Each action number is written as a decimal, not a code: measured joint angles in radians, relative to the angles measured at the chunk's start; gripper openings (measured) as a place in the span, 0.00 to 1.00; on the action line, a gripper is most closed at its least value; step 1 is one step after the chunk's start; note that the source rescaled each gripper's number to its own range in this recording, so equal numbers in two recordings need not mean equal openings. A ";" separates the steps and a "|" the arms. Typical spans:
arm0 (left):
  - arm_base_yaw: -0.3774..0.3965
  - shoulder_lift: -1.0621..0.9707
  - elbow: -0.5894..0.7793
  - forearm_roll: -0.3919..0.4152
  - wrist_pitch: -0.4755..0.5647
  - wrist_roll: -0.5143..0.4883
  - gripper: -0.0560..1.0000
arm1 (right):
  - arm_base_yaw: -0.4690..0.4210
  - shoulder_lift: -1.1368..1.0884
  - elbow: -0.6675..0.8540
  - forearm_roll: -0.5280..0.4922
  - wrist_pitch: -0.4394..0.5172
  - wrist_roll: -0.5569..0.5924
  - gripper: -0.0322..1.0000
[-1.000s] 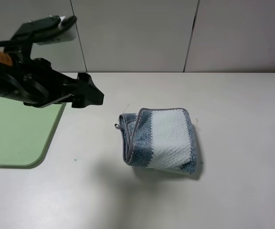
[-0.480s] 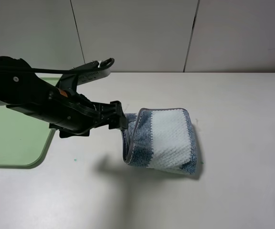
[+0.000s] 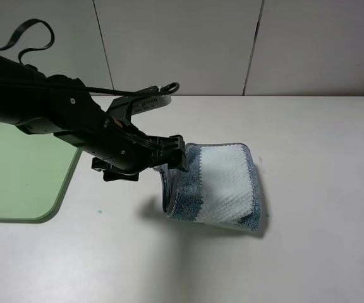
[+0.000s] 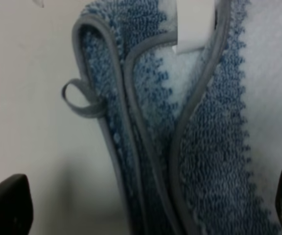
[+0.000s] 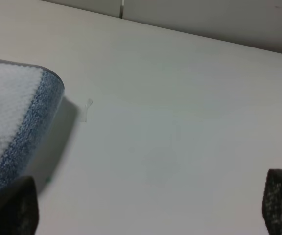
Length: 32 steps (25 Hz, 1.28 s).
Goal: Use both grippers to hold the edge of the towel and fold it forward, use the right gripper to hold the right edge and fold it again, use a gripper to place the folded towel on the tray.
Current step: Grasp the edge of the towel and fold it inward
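Note:
The towel [image 3: 217, 186] lies folded into a thick striped block at the table's middle, its grey hem [image 3: 167, 189] and small loop on the left side. My left gripper [image 3: 177, 154], on the arm with the orange ring, hangs right over that left folded edge. In the left wrist view its jaws stand open, one black fingertip [image 4: 6, 203] on each side of the stacked hems [image 4: 146, 161] and loop [image 4: 80, 98]. My right gripper [image 5: 146, 205] is open above bare table, to the right of the towel [image 5: 13, 112]. The pale green tray [image 3: 18, 177] lies at the far left.
A white care label [image 4: 195, 24] pokes out between the towel's layers. The left arm and its cables [image 3: 36, 107] reach across the tray's right edge. A wall of pale panels [image 3: 251, 44] stands behind the table. The right arm does not show in the exterior high view.
The left arm has swung right from above the tray and come down, so that its open gripper now stands at the towel's left folded edge. The towel has not moved.

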 joint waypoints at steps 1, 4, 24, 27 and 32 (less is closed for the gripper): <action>-0.004 0.019 -0.014 0.000 0.001 0.000 1.00 | 0.000 0.000 0.000 0.000 0.000 0.000 1.00; -0.015 0.066 -0.051 -0.001 0.005 0.000 1.00 | 0.000 0.000 0.000 0.000 0.000 0.000 1.00; -0.042 0.309 -0.298 -0.001 0.146 0.043 1.00 | 0.000 0.000 0.000 0.000 0.000 0.000 1.00; -0.042 0.333 -0.318 -0.002 0.148 0.055 1.00 | 0.000 0.000 0.000 0.001 0.000 0.000 1.00; -0.042 0.364 -0.355 -0.004 0.156 0.062 0.99 | 0.000 0.000 0.000 0.003 0.000 0.000 1.00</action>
